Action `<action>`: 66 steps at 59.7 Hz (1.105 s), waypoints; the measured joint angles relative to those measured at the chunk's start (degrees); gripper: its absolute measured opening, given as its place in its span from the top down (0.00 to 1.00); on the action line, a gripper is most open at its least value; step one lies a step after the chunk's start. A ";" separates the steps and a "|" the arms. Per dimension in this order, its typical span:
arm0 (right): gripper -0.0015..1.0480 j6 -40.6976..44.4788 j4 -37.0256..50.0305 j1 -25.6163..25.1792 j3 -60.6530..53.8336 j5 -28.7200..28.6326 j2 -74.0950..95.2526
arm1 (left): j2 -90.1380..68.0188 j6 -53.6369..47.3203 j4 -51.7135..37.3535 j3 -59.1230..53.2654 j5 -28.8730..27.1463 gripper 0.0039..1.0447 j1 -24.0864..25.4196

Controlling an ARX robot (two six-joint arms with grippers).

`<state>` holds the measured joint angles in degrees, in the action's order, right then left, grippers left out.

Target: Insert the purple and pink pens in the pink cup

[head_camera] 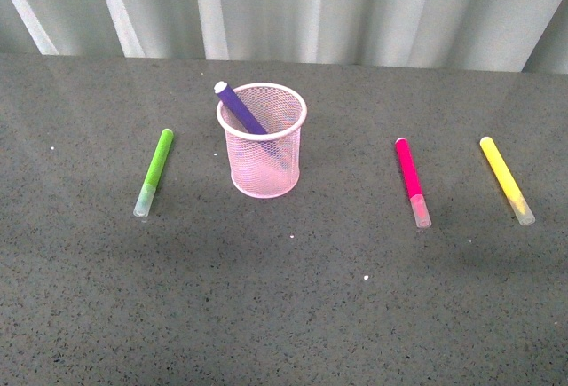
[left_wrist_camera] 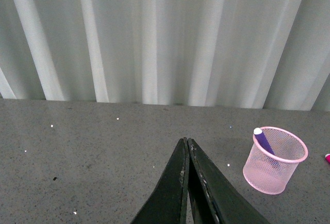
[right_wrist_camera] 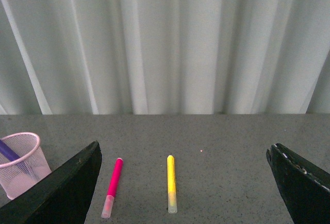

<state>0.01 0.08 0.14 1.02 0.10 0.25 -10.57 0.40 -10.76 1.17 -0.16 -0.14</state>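
While the right gripper [right_wrist_camera: 184, 150] is spread wide and the left gripper [left_wrist_camera: 186, 147] is pressed together, the cup [head_camera: 262, 142] stands in the upper middle of the front view, with the purple pen [head_camera: 241, 109] leaning inside. The pink pen [head_camera: 412, 180] lies flat at right, near the yellow pen [head_camera: 506, 177]. The gripper might grab yellow by mistake, or bump the cup over.

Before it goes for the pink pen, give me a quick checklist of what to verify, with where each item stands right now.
1. Purple pen inside pink cup: ok.
2. Cup upright: ok.
3. Pink pen lying free on the table, apart from yellow pen: ok.
4. Right hand open: ok.
5. Right hand centred on pink pen: not ok, pen lies off-centre.
6. Left hand shut, empty, away from cup: ok.
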 joint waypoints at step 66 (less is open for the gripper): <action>0.07 -9.05 -9.09 -0.81 13.27 4.76 32.94 | 10.43 -0.15 10.73 0.02 0.15 0.07 0.00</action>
<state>-9.04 -9.02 -0.67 14.28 4.86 33.19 -0.14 0.25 -0.03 1.19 -0.01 -0.14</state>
